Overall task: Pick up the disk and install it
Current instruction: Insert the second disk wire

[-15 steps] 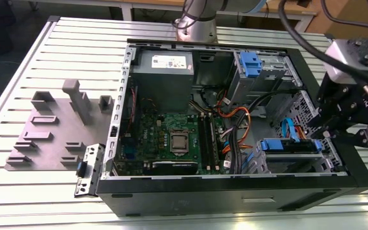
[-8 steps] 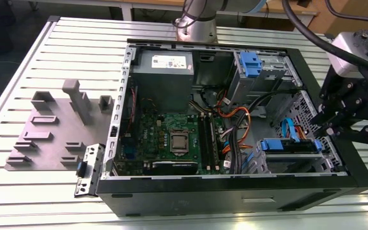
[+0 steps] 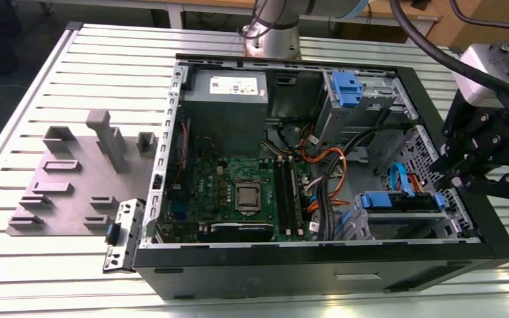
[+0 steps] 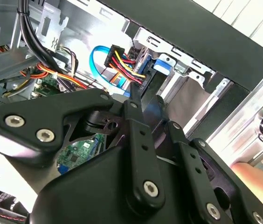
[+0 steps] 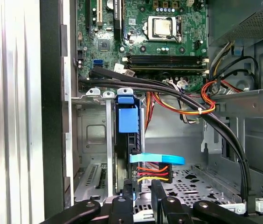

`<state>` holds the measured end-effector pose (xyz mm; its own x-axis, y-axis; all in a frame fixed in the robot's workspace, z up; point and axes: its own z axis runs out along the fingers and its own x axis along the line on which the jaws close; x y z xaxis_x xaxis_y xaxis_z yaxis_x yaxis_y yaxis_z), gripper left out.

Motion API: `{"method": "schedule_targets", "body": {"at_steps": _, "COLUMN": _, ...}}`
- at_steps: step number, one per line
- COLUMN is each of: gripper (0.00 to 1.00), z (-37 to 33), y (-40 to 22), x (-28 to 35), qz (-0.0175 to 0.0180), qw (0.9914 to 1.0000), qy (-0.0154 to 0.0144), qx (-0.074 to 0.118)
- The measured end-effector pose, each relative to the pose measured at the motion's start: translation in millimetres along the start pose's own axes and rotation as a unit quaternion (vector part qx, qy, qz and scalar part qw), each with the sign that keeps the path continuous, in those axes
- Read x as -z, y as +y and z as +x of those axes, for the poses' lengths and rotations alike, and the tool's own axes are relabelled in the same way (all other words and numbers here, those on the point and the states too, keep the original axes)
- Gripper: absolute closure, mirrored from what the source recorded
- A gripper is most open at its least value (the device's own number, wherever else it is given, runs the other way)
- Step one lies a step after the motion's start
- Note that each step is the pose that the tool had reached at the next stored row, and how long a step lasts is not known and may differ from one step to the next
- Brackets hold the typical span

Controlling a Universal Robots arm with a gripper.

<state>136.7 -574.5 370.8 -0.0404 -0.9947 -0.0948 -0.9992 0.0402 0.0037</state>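
Note:
The disk [image 3: 397,201] sits in the lower drive bay at the case's front corner, on the exterior view's right, with its blue carrier rails showing. In the first wrist view the disk [image 5: 127,120] stands edge-on in the bay, and a blue cable and a red-yellow-black plug meet its end. The second wrist view shows the blue tab of the disk [image 4: 162,63] beyond my fingers. My gripper [image 3: 484,182] hangs over the case's front edge, apart from the disk. The gripper [image 5: 141,189] [image 4: 148,105] is open by a narrow gap with nothing in it.
The open computer case [image 3: 162,199] lies on a slatted table. A blue bracket [image 3: 347,89] is fixed to the upper drive bay. Orange and black cables [image 3: 325,165] cross beside the motherboard [image 3: 236,192]. A grey fixture plate [image 3: 69,179] lies on the exterior view's left.

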Motion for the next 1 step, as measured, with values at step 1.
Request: {"method": "schedule_targets", "body": {"at_steps": 1, "gripper": 0.7, "z": 0.0, "y": 0.0, "x": 0.1, "qz": 0.0, "qw": 1.0, "qy": 0.0, "qx": 0.0}}
